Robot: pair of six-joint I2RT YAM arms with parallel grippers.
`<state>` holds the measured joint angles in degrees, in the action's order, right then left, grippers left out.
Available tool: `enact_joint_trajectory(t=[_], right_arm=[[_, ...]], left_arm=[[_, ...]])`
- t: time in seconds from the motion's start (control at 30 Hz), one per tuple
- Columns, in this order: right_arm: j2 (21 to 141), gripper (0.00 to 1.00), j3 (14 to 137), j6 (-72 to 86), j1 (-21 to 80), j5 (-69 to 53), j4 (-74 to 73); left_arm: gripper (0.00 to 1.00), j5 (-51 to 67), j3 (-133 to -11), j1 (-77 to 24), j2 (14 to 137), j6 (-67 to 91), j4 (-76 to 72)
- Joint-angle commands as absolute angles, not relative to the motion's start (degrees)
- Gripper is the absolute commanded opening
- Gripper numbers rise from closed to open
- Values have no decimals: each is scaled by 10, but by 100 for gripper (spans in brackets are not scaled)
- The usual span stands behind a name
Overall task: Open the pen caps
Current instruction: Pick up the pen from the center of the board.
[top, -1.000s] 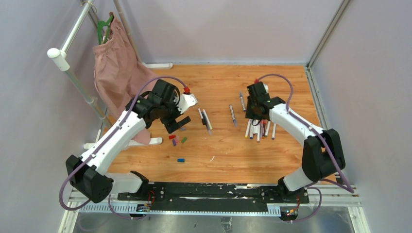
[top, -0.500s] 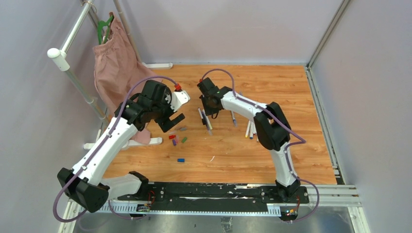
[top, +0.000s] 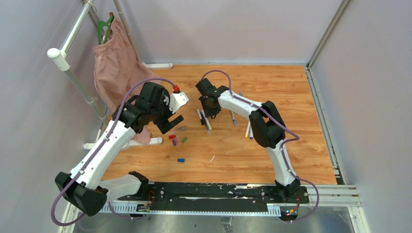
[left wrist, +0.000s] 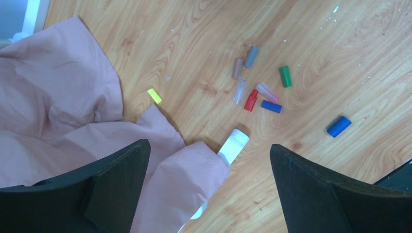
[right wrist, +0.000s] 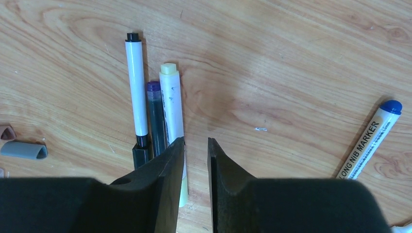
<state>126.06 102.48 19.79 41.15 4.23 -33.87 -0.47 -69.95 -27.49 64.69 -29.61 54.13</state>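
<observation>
Several pen caps lie loose on the wood floor in the left wrist view: grey (left wrist: 251, 56), green (left wrist: 285, 76), red (left wrist: 251, 100), two blue (left wrist: 338, 126) and yellow (left wrist: 154, 95). From above they show as a small cluster (top: 174, 138). My left gripper (left wrist: 209, 150) (top: 171, 124) hovers wide open over the cloth's edge, left of the caps, holding nothing. My right gripper (right wrist: 196, 141) (top: 210, 109) has a narrow, empty gap between its jaws. It stands beside three pens: a white one (right wrist: 136, 92), a dark purple one (right wrist: 155, 116) and a pale yellow one (right wrist: 172, 102).
A pink cloth (left wrist: 73, 111) (top: 119, 73) hangs from a white rack and spreads on the floor, covering a white tube (left wrist: 233, 144). A blue-tipped marker (right wrist: 371, 138) and a grey cap (right wrist: 24, 150) lie near the right gripper. More pens (top: 249, 130) rest behind the right arm.
My right arm has swung left from the pen pile to the three pens in the middle, and its jaws have closed slightly. My left arm has drifted a little left.
</observation>
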Motion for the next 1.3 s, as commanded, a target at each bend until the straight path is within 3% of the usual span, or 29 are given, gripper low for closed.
enact_joint_trajectory(t=[0.0, 0.23, 1.27], right_arm=[[1248, 29, 1025, 202, 419, 63, -360], [1212, 29, 1017, 196, 432, 60, -334], [1286, 24, 991, 197, 415, 111, -354]], left_arm=[[100, -4, -693, -272, 643, -298, 542], [100, -4, -704, -272, 647, -287, 542], [100, 11, -705, -272, 650, -279, 542]])
